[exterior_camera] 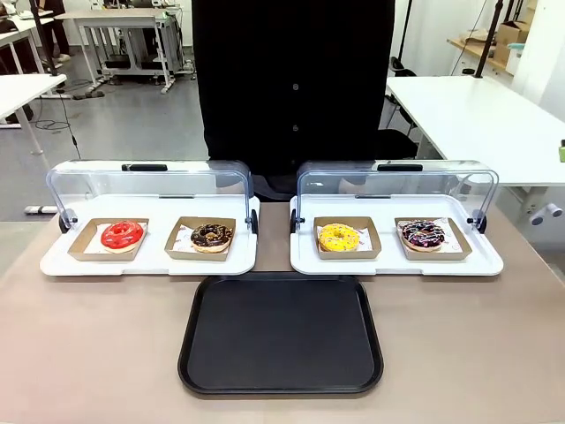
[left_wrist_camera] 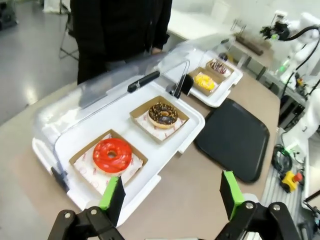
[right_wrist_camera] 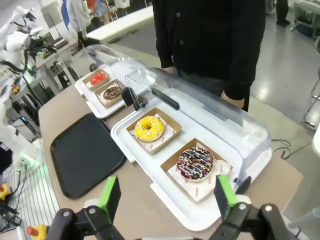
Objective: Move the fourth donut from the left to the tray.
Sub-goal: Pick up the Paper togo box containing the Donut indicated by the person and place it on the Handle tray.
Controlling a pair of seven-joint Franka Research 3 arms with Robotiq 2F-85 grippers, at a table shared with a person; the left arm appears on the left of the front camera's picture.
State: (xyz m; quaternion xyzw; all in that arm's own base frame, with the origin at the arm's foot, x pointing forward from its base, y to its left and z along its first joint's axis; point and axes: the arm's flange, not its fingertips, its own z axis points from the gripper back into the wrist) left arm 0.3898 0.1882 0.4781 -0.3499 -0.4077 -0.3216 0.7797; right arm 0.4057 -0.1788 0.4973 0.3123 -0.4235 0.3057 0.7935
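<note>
Black and flat, the tray (exterior_camera: 281,333) lies at the near middle of the brown table (exterior_camera: 88,353). Just behind it stand two white display trays side by side, and their clear lids (exterior_camera: 146,185) are lifted open toward the far side.

The fourth donut (exterior_camera: 423,234), chocolate-glazed with pink and white drizzle and sprinkles, sits in its brown cardboard holder (exterior_camera: 457,240) at the right end of the right display tray (exterior_camera: 395,263). It is apart from the tray, beyond its far right corner. The yellow donut (exterior_camera: 339,237) is to its left, in the same display tray. The left display tray (exterior_camera: 150,261) carries a red donut (exterior_camera: 122,235) on the left and a chocolate donut (exterior_camera: 212,235) with yellow-orange sprinkles on the right. A person (exterior_camera: 291,79) in black clothing stands at the far side, behind the gap between the two display trays.

In the left wrist view the left gripper (left_wrist_camera: 170,192) hangs above the near edge of the left display tray, by the red donut. It is released, with its green pads (left_wrist_camera: 111,192) spread wide. In the right wrist view the right gripper (right_wrist_camera: 166,195) hangs above the near edge of the right display tray, close to the fourth donut but apart from it. It is also released, with its fingers wide apart.
</note>
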